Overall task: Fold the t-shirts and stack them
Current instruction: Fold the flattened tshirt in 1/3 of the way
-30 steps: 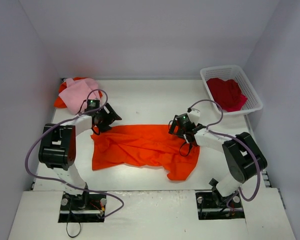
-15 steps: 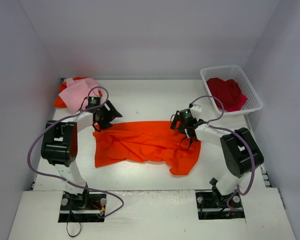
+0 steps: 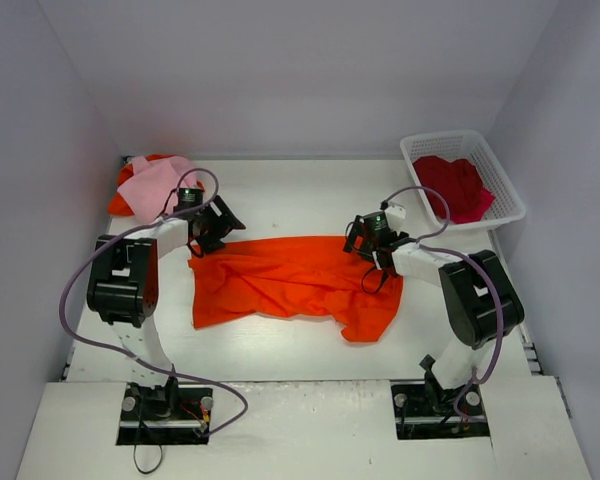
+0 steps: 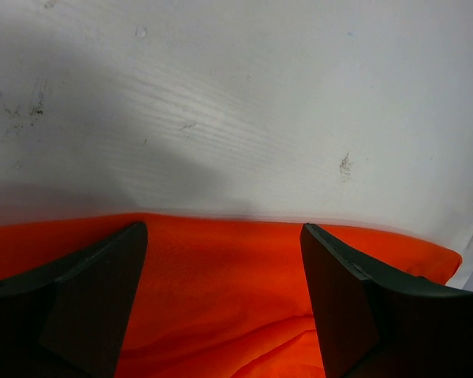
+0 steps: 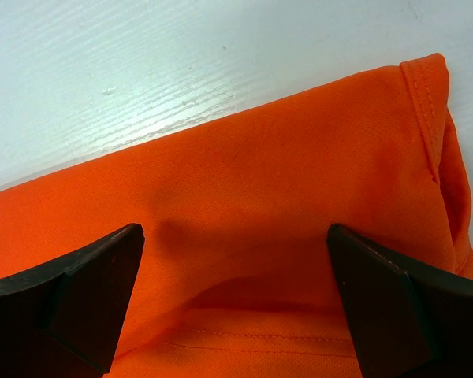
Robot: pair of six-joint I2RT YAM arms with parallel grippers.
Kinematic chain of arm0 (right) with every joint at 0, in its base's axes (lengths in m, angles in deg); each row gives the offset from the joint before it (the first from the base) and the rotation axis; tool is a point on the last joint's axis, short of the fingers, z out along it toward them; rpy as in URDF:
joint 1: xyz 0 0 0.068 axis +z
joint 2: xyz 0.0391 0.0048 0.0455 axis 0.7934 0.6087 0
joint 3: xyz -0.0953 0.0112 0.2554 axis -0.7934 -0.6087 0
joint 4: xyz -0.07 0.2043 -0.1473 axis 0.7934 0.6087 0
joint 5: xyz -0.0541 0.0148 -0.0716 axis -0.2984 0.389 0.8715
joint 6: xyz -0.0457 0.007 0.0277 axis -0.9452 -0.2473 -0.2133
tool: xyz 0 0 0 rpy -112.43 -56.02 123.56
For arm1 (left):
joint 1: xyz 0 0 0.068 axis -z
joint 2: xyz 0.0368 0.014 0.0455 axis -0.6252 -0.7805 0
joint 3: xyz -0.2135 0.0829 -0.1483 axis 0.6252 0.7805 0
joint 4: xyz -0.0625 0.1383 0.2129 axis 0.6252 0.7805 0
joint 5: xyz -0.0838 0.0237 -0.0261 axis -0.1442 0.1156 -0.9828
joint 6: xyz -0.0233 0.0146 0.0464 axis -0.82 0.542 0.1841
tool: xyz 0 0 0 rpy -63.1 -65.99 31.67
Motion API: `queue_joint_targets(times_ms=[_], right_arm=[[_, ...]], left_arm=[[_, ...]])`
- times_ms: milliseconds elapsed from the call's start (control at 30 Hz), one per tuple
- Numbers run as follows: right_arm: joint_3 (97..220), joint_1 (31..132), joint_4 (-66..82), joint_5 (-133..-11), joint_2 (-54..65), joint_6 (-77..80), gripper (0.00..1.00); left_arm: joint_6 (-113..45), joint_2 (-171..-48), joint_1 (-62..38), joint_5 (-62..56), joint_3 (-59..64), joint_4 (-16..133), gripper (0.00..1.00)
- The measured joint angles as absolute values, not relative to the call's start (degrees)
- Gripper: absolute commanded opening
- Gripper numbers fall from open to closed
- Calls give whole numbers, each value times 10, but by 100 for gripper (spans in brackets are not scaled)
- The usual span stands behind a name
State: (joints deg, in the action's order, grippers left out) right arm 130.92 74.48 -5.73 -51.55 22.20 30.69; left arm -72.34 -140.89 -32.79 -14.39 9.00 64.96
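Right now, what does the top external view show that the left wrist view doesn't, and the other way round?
Only top external: white basket with a dark red shirt, pink shirt at far left, right gripper, the whole orange t-shirt. Only left wrist: scuffs on the table. Both: left gripper open over the shirt's edge, orange t-shirt, table.

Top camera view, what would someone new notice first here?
The bright orange t-shirt spread crumpled across mid-table grabs the eye, with the left gripper and right gripper open over its far edge. Next: the white basket holding a red garment far right, a pink shirt far left.
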Motion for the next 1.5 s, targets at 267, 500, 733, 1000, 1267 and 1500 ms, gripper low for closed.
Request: queue_joint_targets(times_ms=[267,500,733,1000,1267,1500], right_arm=[[1321,733,-67,-524,234,297,99],[1338,716,-69,-537,248,288,99],[1359,702,-71,-545,266,278,99],[1384,697,-71,-547,287,271,99],[1385,697,-57,-546,279,263,100],[1389,703,-7,-539,186,249,100]], left_arm=[[-724,-1432,-328,-143,59,652,74],[-724,-1454,-327,-143,29,653,74],[-724,-1478,-327,-143,-4,654,74],[-724,-1495,-327,-143,-29,660,74],[-718,-1486,-327,-131,-27,664,82],[-704,-1414,-323,-109,-22,699,82]])
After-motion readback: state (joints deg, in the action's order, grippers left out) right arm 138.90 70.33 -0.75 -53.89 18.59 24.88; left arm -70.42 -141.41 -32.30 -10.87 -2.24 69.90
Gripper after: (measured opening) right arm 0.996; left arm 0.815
